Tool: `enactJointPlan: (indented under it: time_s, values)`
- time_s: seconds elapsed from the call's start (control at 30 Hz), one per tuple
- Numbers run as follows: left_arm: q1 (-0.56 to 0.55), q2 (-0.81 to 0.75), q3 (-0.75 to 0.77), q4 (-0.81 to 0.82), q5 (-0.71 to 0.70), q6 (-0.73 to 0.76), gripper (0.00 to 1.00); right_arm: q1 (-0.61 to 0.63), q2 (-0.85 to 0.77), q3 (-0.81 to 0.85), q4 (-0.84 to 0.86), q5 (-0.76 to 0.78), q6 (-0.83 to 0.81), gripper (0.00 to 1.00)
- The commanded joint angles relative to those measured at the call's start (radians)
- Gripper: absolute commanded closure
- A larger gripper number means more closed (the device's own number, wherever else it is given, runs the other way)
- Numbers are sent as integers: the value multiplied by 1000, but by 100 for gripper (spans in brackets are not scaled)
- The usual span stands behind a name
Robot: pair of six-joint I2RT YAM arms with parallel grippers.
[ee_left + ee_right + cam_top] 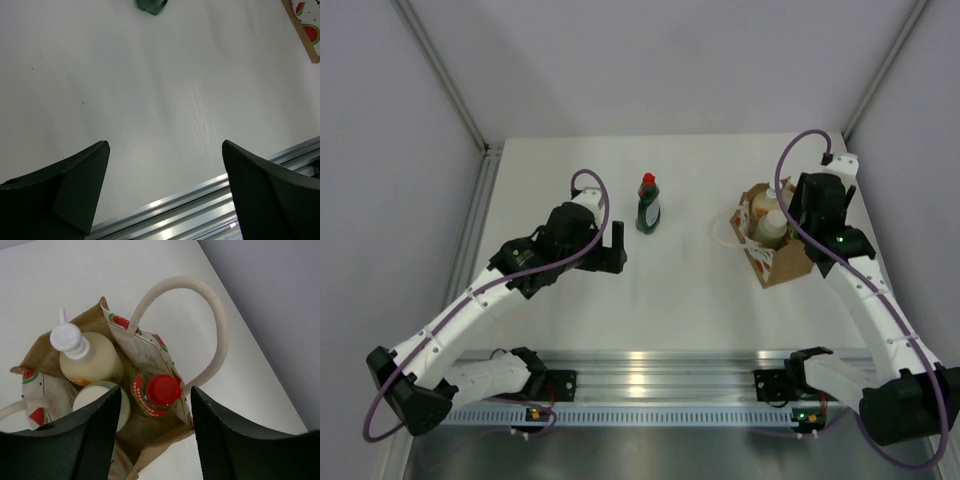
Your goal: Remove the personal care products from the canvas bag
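From above, the left arm (480, 295) reaches from its near-left base toward the middle of the table (690, 310), forearm low, with the left claw (617, 243) pointing right, near the dark green bottle (648, 205) that stands upright with its red cap on. The right arm (870, 295) runs from near right to far right and bends over the bag (775, 250), the right claw (792, 218) hanging above its mouth. The left wrist view shows that claw wide open and empty over bare white table, the green bottle's base at the far edge and a corner of the bag at the right. The right wrist view looks down into the bag: a pump bottle (90, 362), a cream cylinder (97, 399) and a yellow-green bottle (150, 400) stand inside under the rope handle (205, 305). The right claw is partly open, its fingers (95, 440) flanking the red cap with a gap either side, gripping nothing. A metal rail (670, 365) edges the near side; plain grey walls (640, 60) surround the table.
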Motion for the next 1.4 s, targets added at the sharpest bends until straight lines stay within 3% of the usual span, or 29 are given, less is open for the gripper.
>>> enactJointPlan:
  time_s: [0.0,0.43,0.87,1.07,1.17,1.37]
  values:
    - [-2,-6,-10,23,4,32,2,-43,29,-8,15,37,-1,45]
    - [-2,9,-105,67,26,60,2,-88,33,-174,296,-19,23,55]
    - [-2,14,-106,67,47,70,2,-88,71,-191,385,12,-1,58]
    - [-2,14,-109,72,63,75,2,-86,91,-189,401,30,-21,49]
    - [-2,18,-108,71,72,78,2,-88,94,-189,410,32,-30,49]
    - [-2,17,-111,74,75,78,2,-88,94,-200,414,32,-23,59]
